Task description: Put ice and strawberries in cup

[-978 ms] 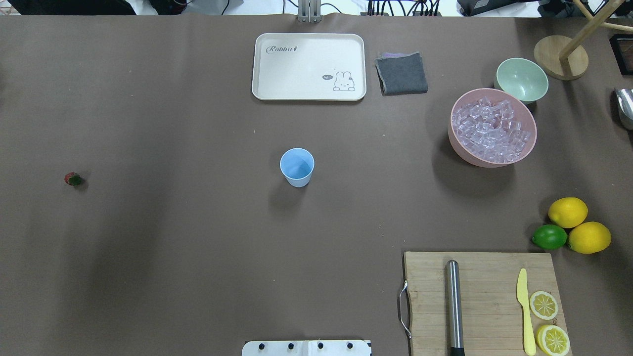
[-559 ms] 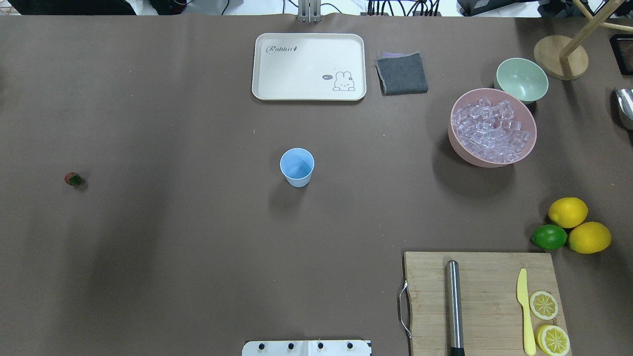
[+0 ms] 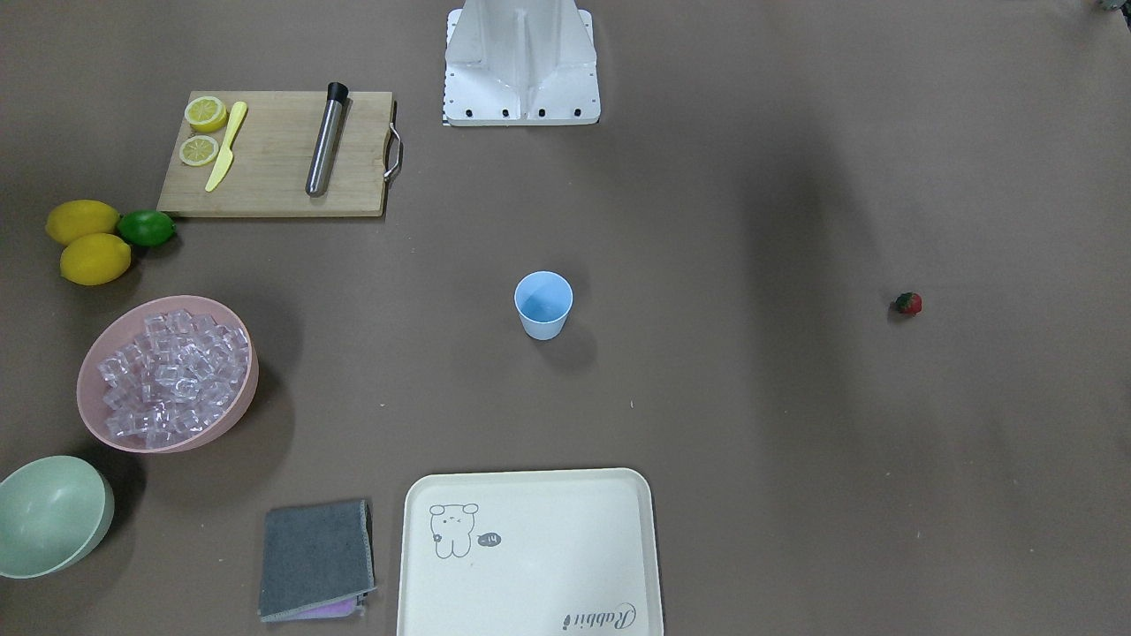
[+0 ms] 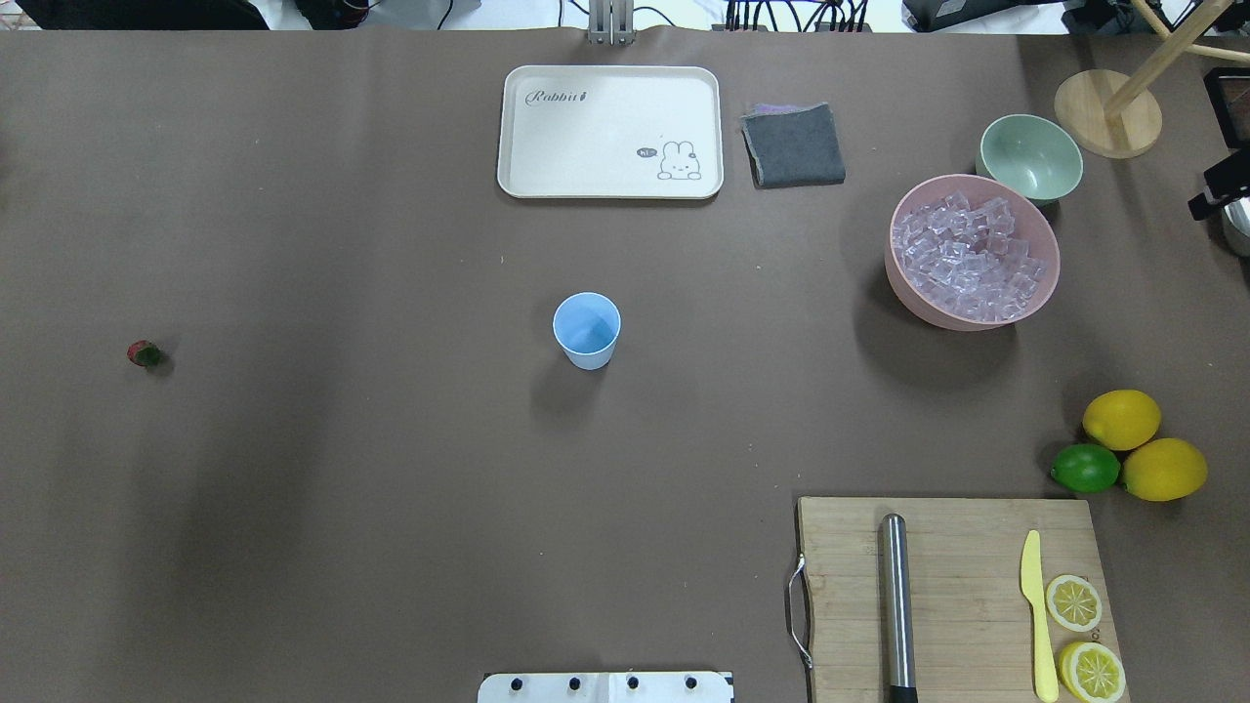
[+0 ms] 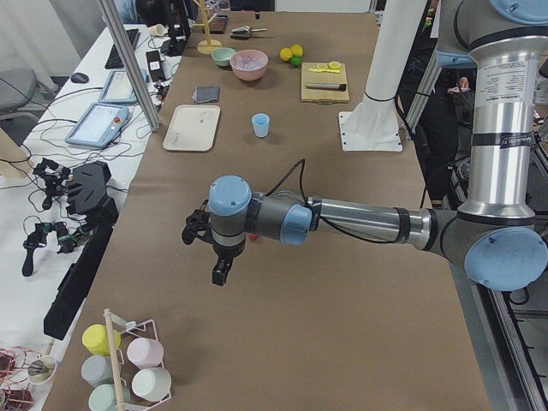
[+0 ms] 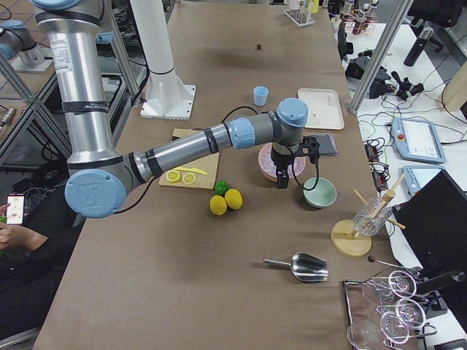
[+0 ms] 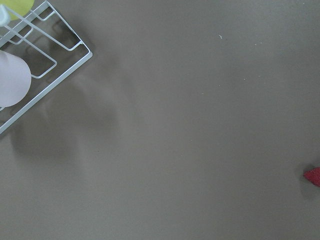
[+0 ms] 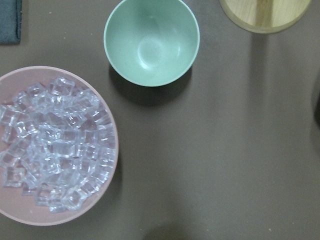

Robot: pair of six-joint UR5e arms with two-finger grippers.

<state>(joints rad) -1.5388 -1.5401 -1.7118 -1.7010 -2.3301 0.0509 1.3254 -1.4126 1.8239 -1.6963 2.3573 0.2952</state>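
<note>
The light-blue cup (image 4: 586, 330) stands upright and empty at mid-table, also in the front view (image 3: 543, 305). The ice (image 4: 972, 256) fills a pink bowl (image 4: 894, 268) at the right; the right wrist view looks down on it (image 8: 55, 145). The strawberry (image 4: 145, 353) lies alone far left, also at the left wrist view's right edge (image 7: 314, 176). My left gripper (image 5: 219, 272) hangs above the table's left end. My right gripper (image 6: 279, 179) hangs near the pink bowl and the green bowl. The right one is open; I cannot tell whether the left is open or shut.
A pale green bowl (image 4: 1030, 156) sits behind the pink bowl. A cream tray (image 4: 610, 132) and grey cloth (image 4: 793, 144) are at the back. A cutting board (image 4: 947, 596), two lemons and a lime (image 4: 1084, 468) are front right. A metal scoop (image 6: 299, 266) and cup rack (image 5: 120, 360) flank the table's ends.
A black part of my right arm has come into the overhead view at its right edge, over the metal scoop. The cup, strawberry and bowls have not moved.
</note>
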